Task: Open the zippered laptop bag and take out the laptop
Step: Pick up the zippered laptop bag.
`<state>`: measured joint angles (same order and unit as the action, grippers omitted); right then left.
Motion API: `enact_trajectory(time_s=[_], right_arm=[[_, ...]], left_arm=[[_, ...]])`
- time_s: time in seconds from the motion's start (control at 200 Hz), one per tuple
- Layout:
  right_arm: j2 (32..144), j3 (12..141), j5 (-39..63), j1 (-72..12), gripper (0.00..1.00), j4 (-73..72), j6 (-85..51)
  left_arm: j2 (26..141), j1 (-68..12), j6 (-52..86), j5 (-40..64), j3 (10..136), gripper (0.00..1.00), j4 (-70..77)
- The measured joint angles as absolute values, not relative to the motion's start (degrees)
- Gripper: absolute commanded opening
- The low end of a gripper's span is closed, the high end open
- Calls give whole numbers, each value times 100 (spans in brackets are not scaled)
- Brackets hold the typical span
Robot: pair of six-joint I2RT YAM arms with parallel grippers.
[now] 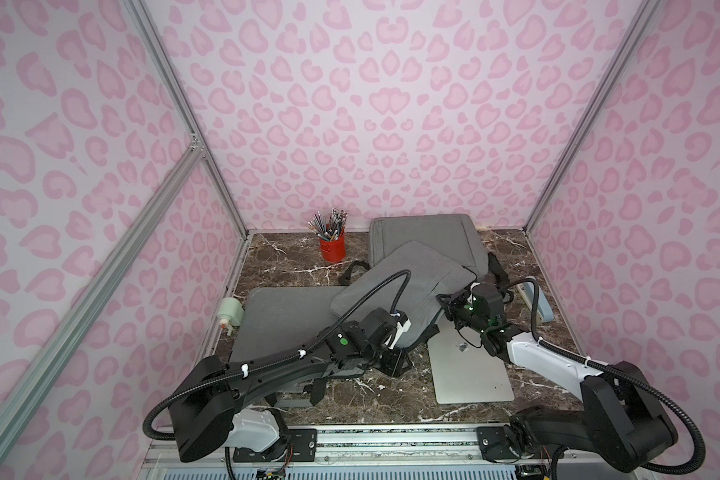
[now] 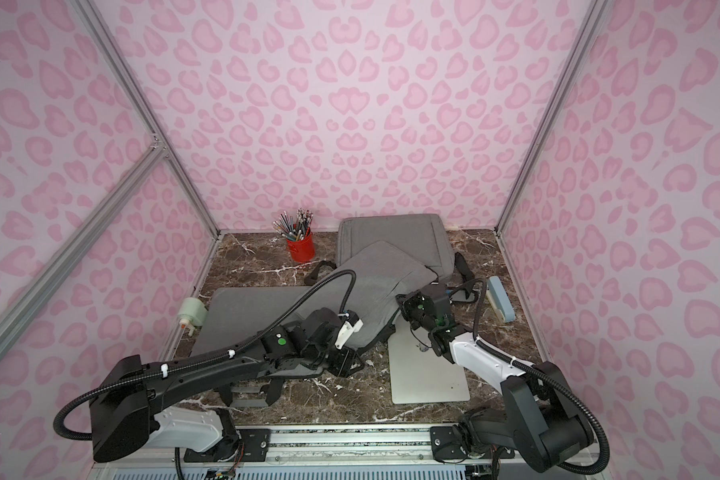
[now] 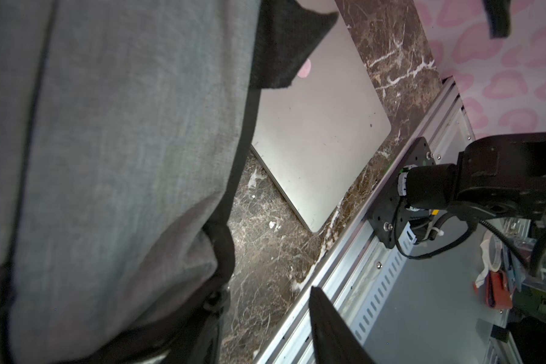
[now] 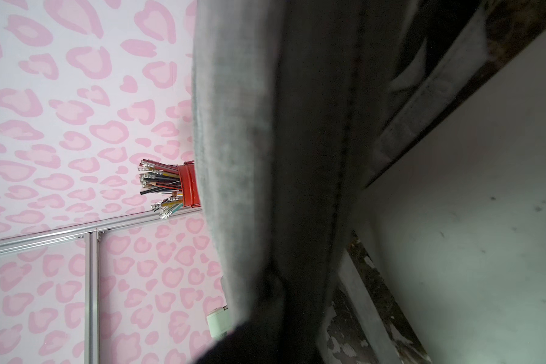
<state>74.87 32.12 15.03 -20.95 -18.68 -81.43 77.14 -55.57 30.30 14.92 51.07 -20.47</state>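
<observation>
Three grey bags (image 1: pixel 404 286), one laptop (image 1: pixel 468 376), one red pencil cup (image 1: pixel 332 248)

Laptop (image 1: pixel 468 374) front right on table (image 1: pixel 375 399), laptop bag (image 1: pixel 404 291) overlapping its rear edge; pencil cup (image 1: pixel 332 247) behind

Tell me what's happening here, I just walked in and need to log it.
Two robot arms are working on a grey laptop bag on the marble table. The silver laptop already lies flat on the table, almost wholly out, its far end still under the bag's edge. The right gripper is shut on the bag's edge, holding it raised. The left gripper sits by the bag's near edge; its hold is unclear.
</observation>
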Motion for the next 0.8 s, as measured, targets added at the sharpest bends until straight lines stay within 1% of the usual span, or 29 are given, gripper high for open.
enact_trajectory(time_s=[0.256,0.366,0.471,0.616,0.802], right_arm=[[7509,3074,1544,-2084,0,-2025,-8143],[7526,3048,1564,-2084,0,-2051,-8145],[7537,3037,1586,-2082,0,-2121,-8147],[7540,3011,1610,-2082,0,-2198,-8167],[7533,2930,1647,-2082,0,-2290,-8189]], left_arm=[[7037,-5242,3806,1055,5078,58,-2567],[6799,-5081,4233,825,4786,61,-2655],[6716,-4858,4617,598,4501,62,-2700],[6829,-4635,5074,574,4154,62,-2265],[7116,-4611,5384,558,4082,62,-1420]])
